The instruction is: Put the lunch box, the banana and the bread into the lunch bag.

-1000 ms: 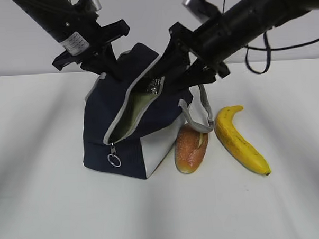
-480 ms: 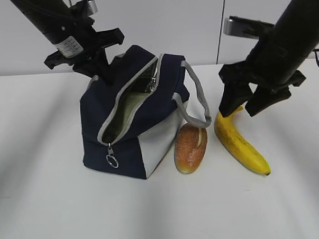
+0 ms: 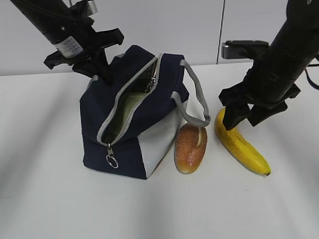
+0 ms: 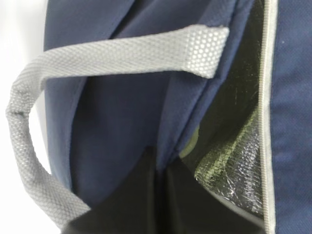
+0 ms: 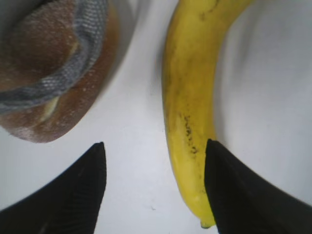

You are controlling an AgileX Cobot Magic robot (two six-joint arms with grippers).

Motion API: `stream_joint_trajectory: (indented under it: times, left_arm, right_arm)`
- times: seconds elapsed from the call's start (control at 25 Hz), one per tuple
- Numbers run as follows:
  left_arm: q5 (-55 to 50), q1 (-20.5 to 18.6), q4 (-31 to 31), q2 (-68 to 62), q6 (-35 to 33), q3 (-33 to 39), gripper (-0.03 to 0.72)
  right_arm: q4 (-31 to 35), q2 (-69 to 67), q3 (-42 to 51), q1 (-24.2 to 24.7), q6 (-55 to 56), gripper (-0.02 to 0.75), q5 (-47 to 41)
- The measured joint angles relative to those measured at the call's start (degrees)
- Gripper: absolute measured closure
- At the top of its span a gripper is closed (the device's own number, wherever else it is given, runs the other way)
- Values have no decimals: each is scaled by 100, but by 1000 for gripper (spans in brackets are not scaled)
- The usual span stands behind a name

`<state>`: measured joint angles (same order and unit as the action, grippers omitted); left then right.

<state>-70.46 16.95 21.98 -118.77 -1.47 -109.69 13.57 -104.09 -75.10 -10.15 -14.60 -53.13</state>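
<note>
The lunch bag [image 3: 133,118] sits toward the counter's [image 3: 47,209] far edge, left of the middle, unzipped, its silvery lining showing through the mouth. The left claw [image 3: 102,71] is pressed together on the bag's navy rim at the far side, pinching the fabric just beside a grey strap [image 4: 122,53]. The bread [image 3: 191,148] lies against the bag's white side panel, with the other grey strap draped over it. The banana [image 3: 240,142] lies just beside the bread, apart from it. The right claw [image 3: 243,116] is spread, hovering low over the banana's far end, neither finger [image 5: 229,185] touching it yet.
</note>
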Motion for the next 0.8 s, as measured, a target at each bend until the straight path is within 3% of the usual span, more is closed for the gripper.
stream_joint_trajectory:
  times: [0.64,0.8]
  left_arm:
    - [0,-4,-5,0,0,0,691]
    - [0,-4,-6,0,0,0,691]
  right_arm:
    - [-200,-1262,-11,12,-83,272,708]
    - [-200,-1262,-11,12,-83,342,741]
